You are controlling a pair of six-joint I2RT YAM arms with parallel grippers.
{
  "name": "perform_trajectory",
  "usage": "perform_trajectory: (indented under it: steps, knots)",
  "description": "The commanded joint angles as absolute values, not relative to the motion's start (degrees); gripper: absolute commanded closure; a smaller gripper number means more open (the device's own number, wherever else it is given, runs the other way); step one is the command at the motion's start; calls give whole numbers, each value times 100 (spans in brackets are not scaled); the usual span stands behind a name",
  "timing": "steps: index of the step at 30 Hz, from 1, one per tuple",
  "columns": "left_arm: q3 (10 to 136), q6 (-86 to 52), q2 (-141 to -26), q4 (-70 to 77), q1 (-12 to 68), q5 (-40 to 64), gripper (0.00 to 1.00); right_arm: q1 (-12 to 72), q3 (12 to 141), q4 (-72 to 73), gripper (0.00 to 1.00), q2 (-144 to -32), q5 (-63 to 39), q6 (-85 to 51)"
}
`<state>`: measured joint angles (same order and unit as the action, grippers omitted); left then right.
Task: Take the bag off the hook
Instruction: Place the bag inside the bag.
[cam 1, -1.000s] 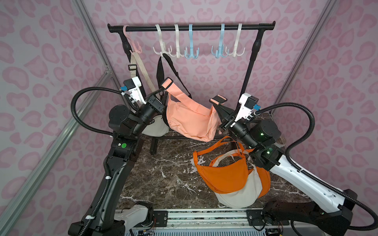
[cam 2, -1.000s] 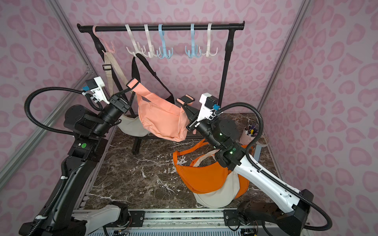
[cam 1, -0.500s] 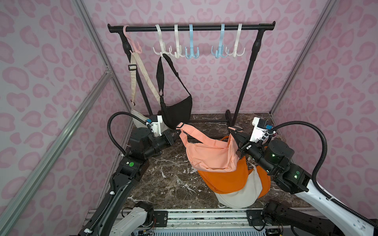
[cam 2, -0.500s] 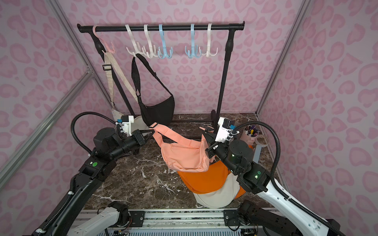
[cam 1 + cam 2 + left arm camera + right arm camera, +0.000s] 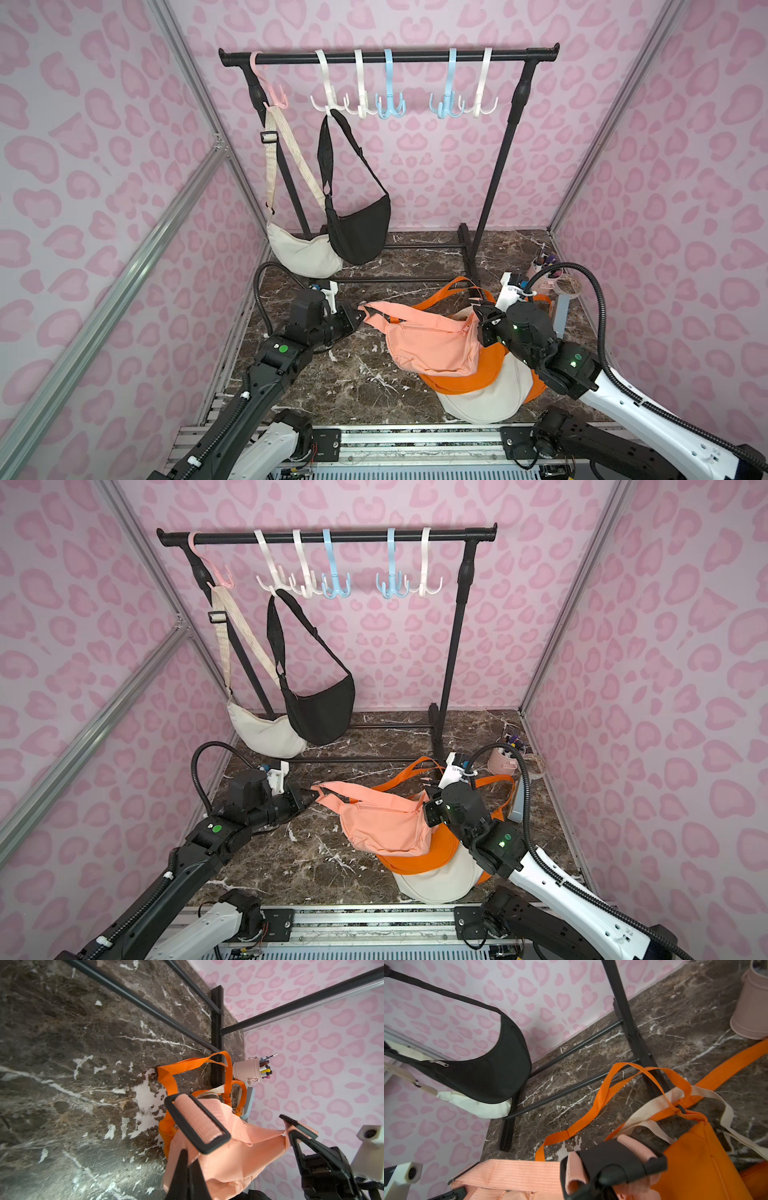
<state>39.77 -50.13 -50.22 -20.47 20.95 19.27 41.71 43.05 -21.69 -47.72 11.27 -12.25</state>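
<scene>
Top views, both: peach bag is off the rack, with no hook touching it. Its body hangs above an orange bag on the marble floor. Left gripper is clenched on one strap end. Right gripper is clenched on the other end, by the buckle. The bag is stretched between them.

Risks, as I judge them:
- Webbing may cling to a finger on release, so an arm pulling away would drag the bag off the pile.
- Loose orange strap loops just beside the right gripper and could snag it.
- Pen cup sits near the right arm's cable; a wide swing could tip it.

Black bag hangs on the rack, well apart.
</scene>
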Motion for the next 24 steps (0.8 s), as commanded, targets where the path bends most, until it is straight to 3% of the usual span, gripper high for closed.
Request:
perform_trajectory:
  steps: [1,8,11,16,21,24]
  knots:
    - [3746,-5169,-5026,-2023,2083,1705,97,3956,4169,-2295,97,-4949,964,-1749]
    - [3312,-5234,-5161,-1969,2083,1432,95,3564,4024,-2566,91,-5522,410,-2131]
    - [3156,-5261,-5144,-1947,2083,1288,90,3539,3955,-2588,83,-5676,298,-2216]
    - [3061,-5318,-5174,-1889,2082,1068,71,3490,4083,-2699,67,-5984,160,-2257]
    - [3220,-5208,-5184,-1943,2074,910,42,3478,4427,-2862,54,-6056,478,-2171]
    - [3329,-5155,-5133,-2095,2079,737,30,3480,4626,-2968,45,-6030,714,-2103]
